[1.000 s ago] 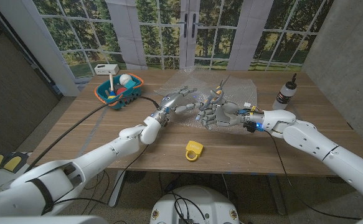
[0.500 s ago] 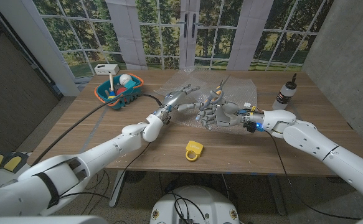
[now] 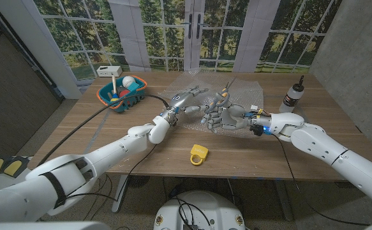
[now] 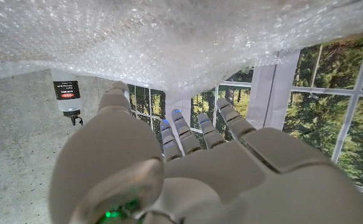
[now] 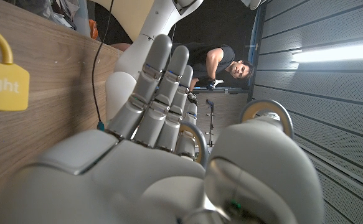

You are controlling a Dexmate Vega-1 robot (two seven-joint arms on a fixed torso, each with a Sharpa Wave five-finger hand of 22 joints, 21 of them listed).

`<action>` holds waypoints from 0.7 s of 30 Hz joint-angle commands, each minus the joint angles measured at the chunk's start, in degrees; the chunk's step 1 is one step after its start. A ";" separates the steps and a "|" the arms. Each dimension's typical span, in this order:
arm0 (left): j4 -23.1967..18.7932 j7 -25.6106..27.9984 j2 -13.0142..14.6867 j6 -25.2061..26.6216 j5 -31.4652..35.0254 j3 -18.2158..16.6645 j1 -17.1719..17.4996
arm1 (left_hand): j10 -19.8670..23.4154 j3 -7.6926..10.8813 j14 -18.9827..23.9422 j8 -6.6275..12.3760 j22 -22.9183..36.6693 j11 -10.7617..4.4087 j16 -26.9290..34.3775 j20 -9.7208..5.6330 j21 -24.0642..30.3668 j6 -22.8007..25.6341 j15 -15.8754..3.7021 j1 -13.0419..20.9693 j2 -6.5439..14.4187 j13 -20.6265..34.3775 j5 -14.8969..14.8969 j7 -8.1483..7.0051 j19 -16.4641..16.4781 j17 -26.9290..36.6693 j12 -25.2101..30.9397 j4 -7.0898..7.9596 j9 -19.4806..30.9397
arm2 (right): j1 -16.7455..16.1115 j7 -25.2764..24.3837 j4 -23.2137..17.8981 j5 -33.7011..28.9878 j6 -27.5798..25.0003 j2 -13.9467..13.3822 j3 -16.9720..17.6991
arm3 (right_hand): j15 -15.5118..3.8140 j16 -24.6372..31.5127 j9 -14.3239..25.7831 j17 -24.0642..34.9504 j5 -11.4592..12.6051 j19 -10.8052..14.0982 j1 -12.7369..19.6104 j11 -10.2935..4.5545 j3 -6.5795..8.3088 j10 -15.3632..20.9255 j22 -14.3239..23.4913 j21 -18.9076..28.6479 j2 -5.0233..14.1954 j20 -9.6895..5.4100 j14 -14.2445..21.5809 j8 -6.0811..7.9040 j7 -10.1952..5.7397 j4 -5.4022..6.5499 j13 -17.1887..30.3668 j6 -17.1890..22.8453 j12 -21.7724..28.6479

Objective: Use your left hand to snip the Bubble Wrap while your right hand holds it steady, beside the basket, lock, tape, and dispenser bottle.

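The clear bubble wrap [image 3: 240, 89] lies at the far middle of the table and spreads wide in the left wrist view [image 4: 181, 37]. My left hand [image 3: 184, 99] hovers at the wrap's left edge with its fingers [image 4: 187, 134] stretched out and apart, holding nothing. Just beside it, my right hand [image 3: 219, 117] grips grey scissors [image 3: 226, 91] whose blades point up over the wrap. The scissors' ring handles [image 5: 267, 112] show behind my right hand [image 5: 162, 155] in the right wrist view.
A blue and orange basket [image 3: 123, 93] with small items stands at the far left, a cable running past it. The dispenser bottle [image 3: 294, 96] [image 4: 66, 93] stands far right. A yellow lock [image 3: 199, 154] [image 5: 0, 81] lies near the front. A person [image 5: 225, 62] stands behind.
My left hand has edged a little farther away from me, toward the bubble wrap. The right hand and scissors have stayed where they were.
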 commanded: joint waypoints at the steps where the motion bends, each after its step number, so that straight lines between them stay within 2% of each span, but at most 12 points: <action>1: 1.51 0.48 -0.71 -0.21 -0.17 0.89 -0.62 | 0.64 -0.28 0.51 0.26 0.16 0.02 0.01 0.33 0.28 0.60 -8.39 0.65 0.03 0.15 -0.21 -0.12 0.21 0.10 0.34 -0.01 0.24 | -0.19 -0.16 -0.22 0.33 -0.33 -0.31 0.20 | -2.95 0.22 0.16 0.04 -0.04 0.59 0.04 -0.51 -0.06 1.49 0.32 -0.08 0.42 -1.15 -0.51 -0.06 4.57 -0.18 0.31 5.25 -0.02; 21: 7.11 1.18 -3.32 -1.58 -0.54 3.41 -3.24 | 0.58 -0.50 0.53 0.33 0.16 0.02 -0.01 0.32 0.30 1.11 -8.38 0.73 0.02 0.15 -0.65 -0.14 0.24 0.10 0.32 0.03 0.24 | -0.40 -0.12 -0.19 0.49 -0.25 -0.49 0.50 | -2.84 0.31 0.18 0.05 -0.15 0.66 0.09 -0.48 -0.08 1.73 0.34 -0.36 0.54 -1.13 -0.47 -0.31 4.51 -0.20 0.55 5.23 -0.37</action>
